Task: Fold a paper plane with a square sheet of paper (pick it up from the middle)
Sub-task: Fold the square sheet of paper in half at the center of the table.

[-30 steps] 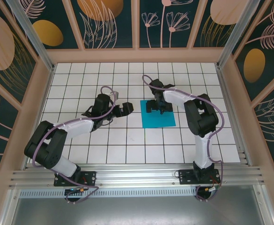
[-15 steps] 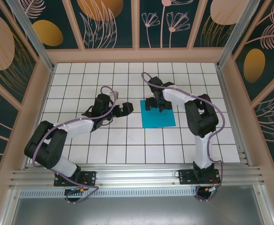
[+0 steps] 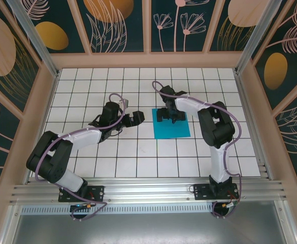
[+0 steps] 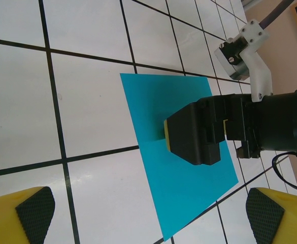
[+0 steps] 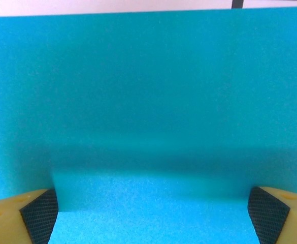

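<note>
Shifted slightly left since a second ago: right tool, spread wide, low over square sheet of paper lying flat on tabletop, likely lining up a middle pick. Left tool also spread, waiting beside.

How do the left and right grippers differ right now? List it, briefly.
The right gripper hangs low over the square sheet of paper; the left gripper sits beside it, over bare white tiles. The right gripper points down at the sheet; the left gripper looks across at it from the side. Both stand open, holding nothing.
</note>
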`<state>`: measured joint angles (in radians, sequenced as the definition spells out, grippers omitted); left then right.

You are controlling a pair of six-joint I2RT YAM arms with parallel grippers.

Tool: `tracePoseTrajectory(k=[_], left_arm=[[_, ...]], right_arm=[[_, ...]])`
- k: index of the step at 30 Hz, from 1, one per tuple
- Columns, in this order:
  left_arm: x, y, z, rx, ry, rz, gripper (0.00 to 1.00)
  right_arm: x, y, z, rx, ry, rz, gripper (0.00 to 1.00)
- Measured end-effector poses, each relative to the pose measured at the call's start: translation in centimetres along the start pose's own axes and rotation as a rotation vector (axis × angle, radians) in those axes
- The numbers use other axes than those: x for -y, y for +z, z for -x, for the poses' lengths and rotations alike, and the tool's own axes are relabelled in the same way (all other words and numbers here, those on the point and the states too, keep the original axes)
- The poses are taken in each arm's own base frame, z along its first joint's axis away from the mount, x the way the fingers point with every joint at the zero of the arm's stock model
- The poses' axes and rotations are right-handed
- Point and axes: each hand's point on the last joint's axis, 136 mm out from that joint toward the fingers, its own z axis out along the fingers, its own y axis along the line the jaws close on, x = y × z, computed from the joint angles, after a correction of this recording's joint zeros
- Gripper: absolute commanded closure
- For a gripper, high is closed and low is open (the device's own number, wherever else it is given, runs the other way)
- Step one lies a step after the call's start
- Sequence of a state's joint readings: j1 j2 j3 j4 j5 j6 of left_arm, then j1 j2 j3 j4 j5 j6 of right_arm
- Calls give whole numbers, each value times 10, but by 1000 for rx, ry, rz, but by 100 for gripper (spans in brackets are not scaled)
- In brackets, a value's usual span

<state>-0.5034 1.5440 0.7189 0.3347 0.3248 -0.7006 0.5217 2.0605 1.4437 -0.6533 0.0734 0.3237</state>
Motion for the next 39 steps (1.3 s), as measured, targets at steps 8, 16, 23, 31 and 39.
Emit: tracePoseTrajectory(k=[8,16,23,31,39], left_arm=[[0,0,-1,-2,-1,2,2],[-1,0,-1,-3,-1,2,2],[-1,0,-2,-7,-3,6,1],[-2,0,-2,-8,-3,7,2],[-3,0,-3,-13,-6,11,1]], right_arm=[[0,-1,1,10,1,2,5],[0,-2,3,16,5,1,14],[0,-3,3,16,9,-2,20],[1,-6,0,0,17,-6,4],[-3,-31,4,40,28,17,1]])
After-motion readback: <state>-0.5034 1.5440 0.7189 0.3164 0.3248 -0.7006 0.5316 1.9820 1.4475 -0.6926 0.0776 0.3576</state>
